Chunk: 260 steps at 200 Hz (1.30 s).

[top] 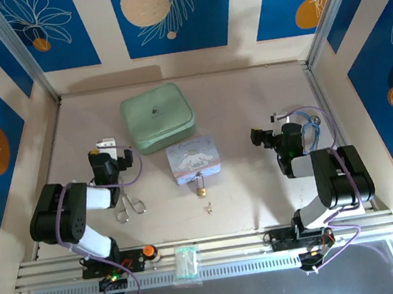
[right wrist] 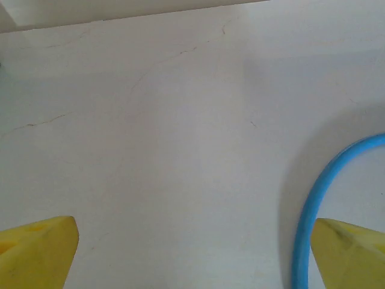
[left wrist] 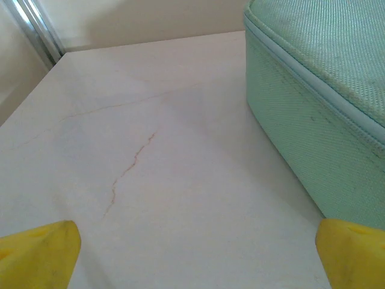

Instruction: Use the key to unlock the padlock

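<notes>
I am watching the tiny brass-coloured padlock (top: 201, 188) lying on the pale, stone-like table (top: 261, 203), right at the near edge of the rectangular pastel cartoon tin (top: 195, 160). Its thin silver shackle is pointing toward the tin. It is too small for me to tell whether it is hooked through the tin's clasp. The very tiny pale metal key (top: 207, 207) is lying just on the near side of the padlock, apart from it, and its shape is hard to make out.

The silver scissors with loop handles (top: 129, 207) are lying left of the key, close to the left arm. Behind the tin, the rounded square mint-green fabric case (top: 158, 118) is sitting flat. In the left wrist view its woven side wall, piped seam and faint scuffs are showing, and its right part is cut off by the frame.

The left gripper (left wrist: 192, 256) is hovering over bare table beside that case with its yellow fingertips (left wrist: 36, 253) spread wide and holding nothing. The right gripper (right wrist: 192, 253) is standing likewise spread and empty, well apart from the padlock, and a glossy blue cable (right wrist: 319, 192) is curving past its right finger. Fine hairline cracks are running across the tabletop under both.
</notes>
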Each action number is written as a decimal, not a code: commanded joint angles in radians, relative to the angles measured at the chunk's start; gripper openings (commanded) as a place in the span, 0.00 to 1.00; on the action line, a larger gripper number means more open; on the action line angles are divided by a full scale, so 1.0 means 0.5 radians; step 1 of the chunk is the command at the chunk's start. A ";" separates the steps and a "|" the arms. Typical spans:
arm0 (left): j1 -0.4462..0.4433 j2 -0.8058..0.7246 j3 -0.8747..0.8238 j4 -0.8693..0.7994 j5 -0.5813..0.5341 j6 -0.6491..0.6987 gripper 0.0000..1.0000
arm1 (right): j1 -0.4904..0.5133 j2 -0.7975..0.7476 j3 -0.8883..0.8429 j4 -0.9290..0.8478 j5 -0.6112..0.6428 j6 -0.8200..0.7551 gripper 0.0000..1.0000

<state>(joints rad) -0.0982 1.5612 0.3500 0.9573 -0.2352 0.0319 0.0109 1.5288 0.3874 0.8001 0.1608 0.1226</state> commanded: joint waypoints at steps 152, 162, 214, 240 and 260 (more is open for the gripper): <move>0.000 0.010 0.015 0.044 0.030 -0.013 0.99 | -0.006 -0.017 0.055 0.029 -0.042 -0.024 0.99; 0.000 0.010 0.009 0.057 -0.002 -0.019 0.99 | -0.006 -0.017 0.054 0.027 -0.041 -0.024 0.99; 0.004 0.010 0.013 0.044 0.033 -0.023 0.99 | -0.008 -0.019 0.051 0.033 -0.039 -0.024 0.99; 0.006 0.005 0.026 0.018 0.106 0.007 0.99 | -0.009 -0.017 0.052 0.028 -0.049 -0.021 0.99; 0.004 -0.022 0.023 0.005 -0.018 -0.033 0.99 | -0.009 -0.033 0.053 0.018 -0.046 -0.019 0.99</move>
<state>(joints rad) -0.0982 1.5612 0.3500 0.9569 -0.2131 0.0319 0.0109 1.5288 0.3920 0.8001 0.1520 0.1226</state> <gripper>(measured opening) 0.994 0.992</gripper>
